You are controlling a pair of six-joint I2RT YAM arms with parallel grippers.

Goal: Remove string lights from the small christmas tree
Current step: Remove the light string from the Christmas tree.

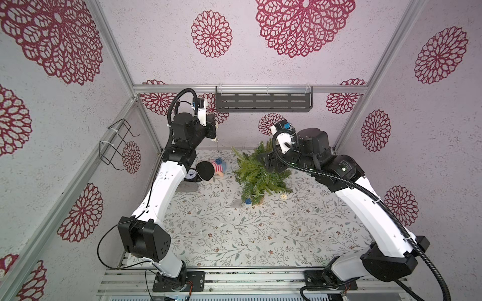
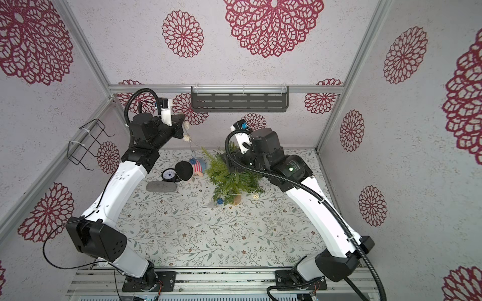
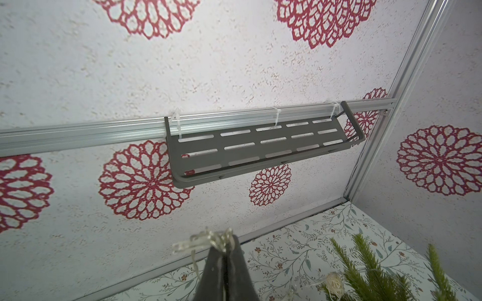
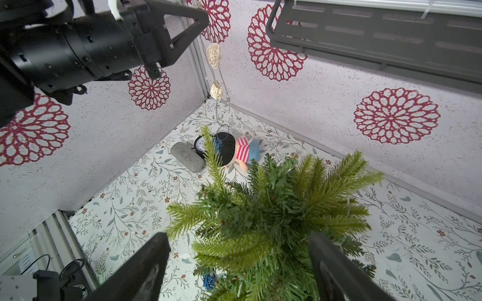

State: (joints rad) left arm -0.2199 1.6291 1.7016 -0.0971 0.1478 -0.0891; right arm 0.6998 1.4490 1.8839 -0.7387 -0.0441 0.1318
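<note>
Pale wire of string lights (image 3: 211,238) pinched in shut left pincer (image 3: 226,254), held high over worktop (image 1: 221,234). Strand draped down into small christmas tree (image 1: 257,174). Lift best done slowly, snags watched. Right pincer (image 4: 238,238) spread wide astride treetop, nothing gripped. Trunk should be clamped against tipping.

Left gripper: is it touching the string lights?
Touching. The left wrist view shows the shut left gripper pinching the string lights wire between its fingertips.

Pale textured walls (image 1: 161,52) stamped with red flower medallions (image 1: 211,34), aluminium rails (image 1: 182,88) between them, a grey slotted shelf (image 1: 263,103) on the back rail, a black wire rack (image 1: 116,146) on a side wall, leafy-print worktop (image 1: 234,239) below
</note>
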